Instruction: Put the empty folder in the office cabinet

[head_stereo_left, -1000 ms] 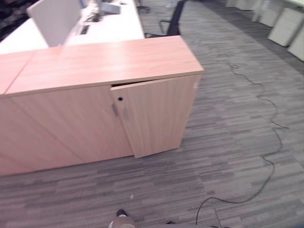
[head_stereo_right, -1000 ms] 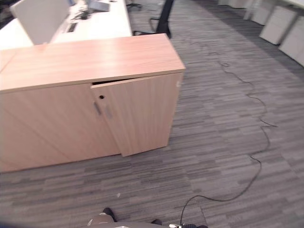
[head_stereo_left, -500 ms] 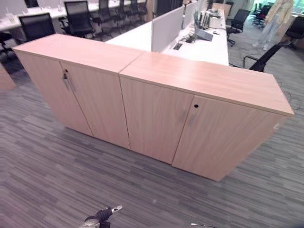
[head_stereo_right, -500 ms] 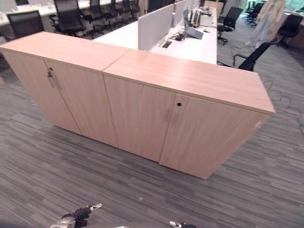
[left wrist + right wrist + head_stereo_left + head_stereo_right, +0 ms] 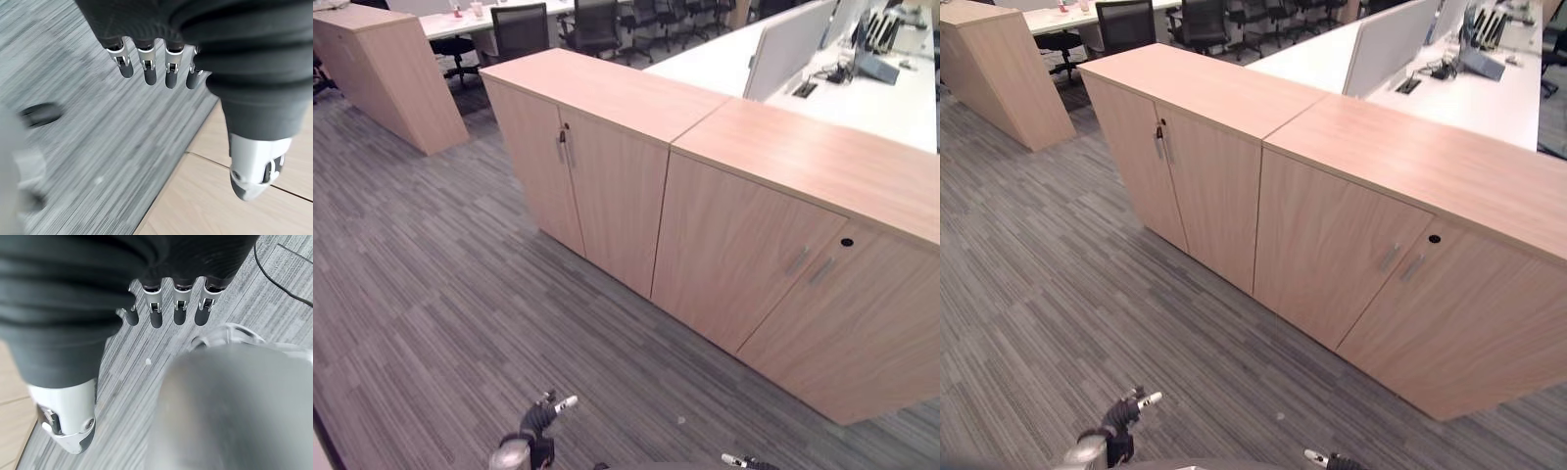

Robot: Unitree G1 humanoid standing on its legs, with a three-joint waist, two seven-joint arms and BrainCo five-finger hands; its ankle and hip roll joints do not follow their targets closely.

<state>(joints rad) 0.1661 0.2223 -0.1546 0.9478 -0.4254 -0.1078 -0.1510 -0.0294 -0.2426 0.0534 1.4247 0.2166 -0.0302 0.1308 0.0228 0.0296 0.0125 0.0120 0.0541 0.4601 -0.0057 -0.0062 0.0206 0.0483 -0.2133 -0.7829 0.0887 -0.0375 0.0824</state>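
Observation:
The office cabinet is a low light-wood unit with two doors that meet at slim handles, both flush with the front; a keyhole sits on the right door. My left hand hangs low over the carpet in front of it, fingers straight and holding nothing. My right hand shows at the bottom edge. Its fingers are straight too, with only carpet beyond them.
A second two-door cabinet joins the first on its left. A third cabinet stands apart at far left. Behind them are white desks with dividers and black chairs. Grey carpet spreads before the cabinets.
The whole picture has swung to the left, so the camera moved. The cabinet door that stood ajar one second ago now lies flush. Both hands stay low.

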